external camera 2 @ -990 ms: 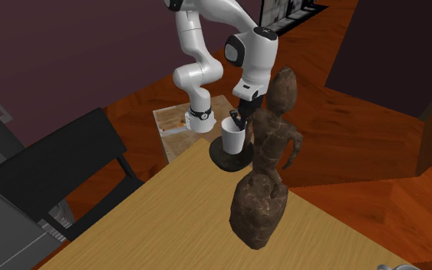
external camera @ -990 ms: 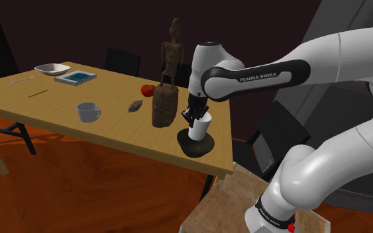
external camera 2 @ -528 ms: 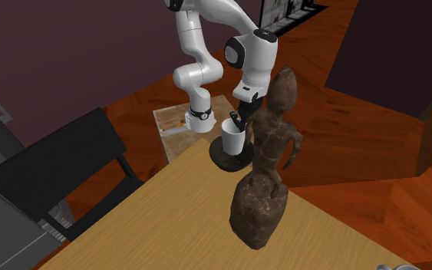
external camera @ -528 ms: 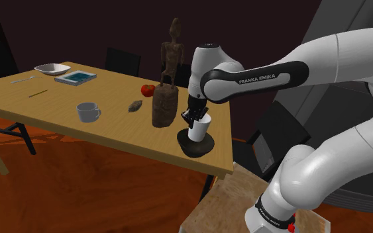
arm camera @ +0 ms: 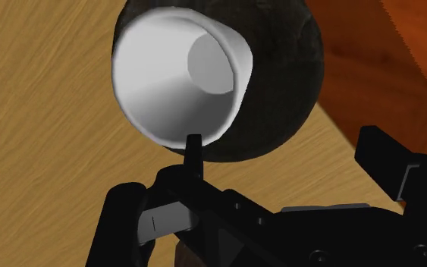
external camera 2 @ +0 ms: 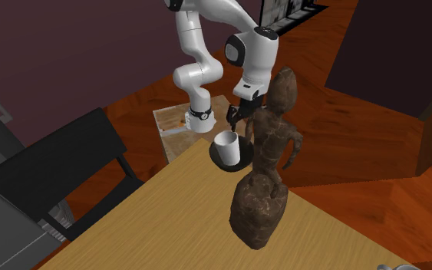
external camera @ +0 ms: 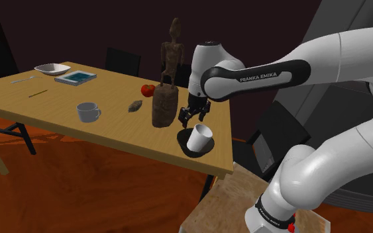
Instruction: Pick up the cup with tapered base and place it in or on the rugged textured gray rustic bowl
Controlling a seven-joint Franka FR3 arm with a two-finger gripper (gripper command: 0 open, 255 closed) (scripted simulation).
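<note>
The tool [external camera: 195, 114] hangs just above the bowl with its two black fingers apart and nothing between them, a little right of centre in the shoulder view. Directly below it the white cup [external camera: 200, 138] sits tilted inside the dark, rough-surfaced bowl [external camera: 193, 151]. The cup's mouth faces up toward the hand, as the wrist view shows. By the look of it the placing is done and what remains is to withdraw.

The cup is leaning rather than standing, so any brush on its rim could roll it out. The safe exit seems to be straight up with the fingers kept wide, and no sideways travel until they are well above the rim.

The tall brown carved figure [external camera: 165, 99] stands just beside the bowl toward the frame's left, so swinging that way looks risky. The bowl sits near the corner of the wooden table [external camera: 59, 99], at centre right of the shoulder view, so a knocked cup might go to the floor.

A grey mug [external camera: 87, 111] stands well apart at left of centre.

The only legible writing is "FRANKA EMIKA" on the arm's dark forearm band [external camera: 258, 77].
</note>
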